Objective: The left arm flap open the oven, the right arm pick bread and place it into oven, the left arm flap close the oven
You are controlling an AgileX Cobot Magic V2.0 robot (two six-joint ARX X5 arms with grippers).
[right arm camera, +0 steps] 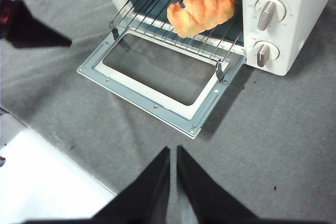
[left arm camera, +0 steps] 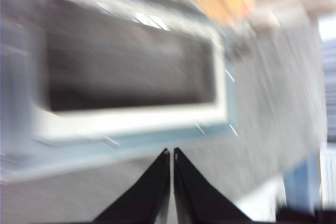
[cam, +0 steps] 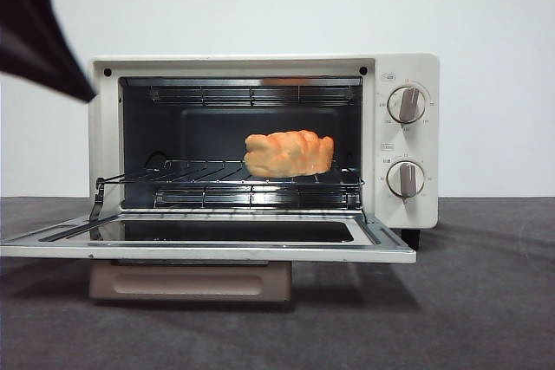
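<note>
Grey felt-covered counter under everything, white wall with sockets behind. Nearest, in the right wrist view: right gripper drawn well back from the oven, jaws together, holding nothing, hanging over bare counter. Left gripper likewise empty, jaws nearly touching with only a thin slit between, poised above the dropped door; that view badly blurred, so no finer detail to be had. Probably the same arm showing as a dark shape at the upper left of the front view, though hard to be sure.

Next, the door itself: folded flat and level, glass facing up, handle hanging below its front edge. Beyond it, wire rack slid partly out. On the rack, toward the knob side, the bread, resting free of both grippers.

Judging by this: opening done, bread placed, right arm's part apparently finished. Remaining: lifting the door shut with the left arm.
</note>
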